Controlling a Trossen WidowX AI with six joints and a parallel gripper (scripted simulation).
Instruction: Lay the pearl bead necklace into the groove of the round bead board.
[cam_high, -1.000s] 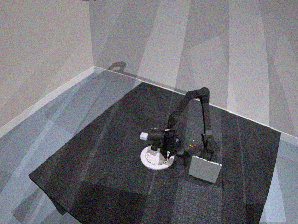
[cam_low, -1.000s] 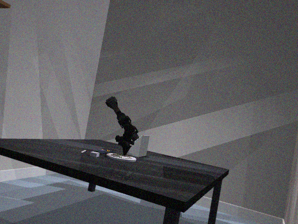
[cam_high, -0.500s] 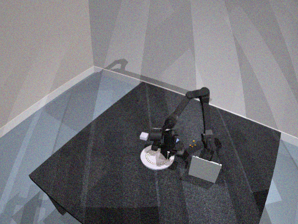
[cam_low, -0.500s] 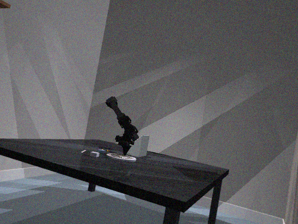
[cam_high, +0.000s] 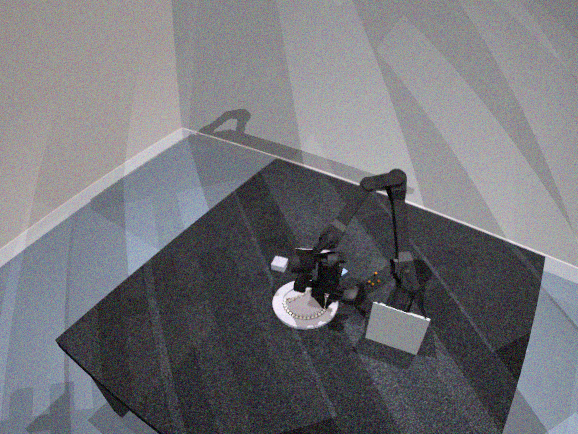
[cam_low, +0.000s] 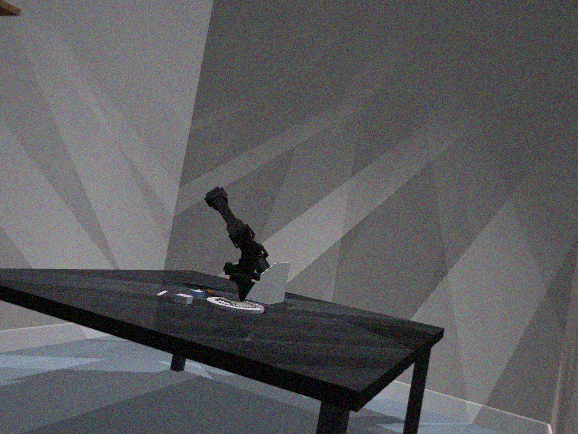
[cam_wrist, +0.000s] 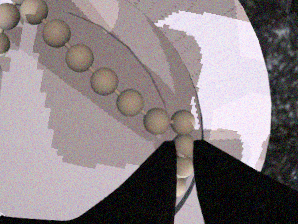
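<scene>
The round white bead board lies flat on the dark table. The pearl bead necklace lies on it as a curved string of beads. In the wrist view, the run toward the upper left lies inside the groove's inner line, on the flat middle. My gripper points down over the board's right part in the top view. It is shut on the necklace, with beads between the fingertips, close by the groove's outer line. The fingers hide part of the necklace and groove.
An upright grey panel stands close beside the board. A small white box lies on the board's other side. A small blue item and several orange bits lie near the arm.
</scene>
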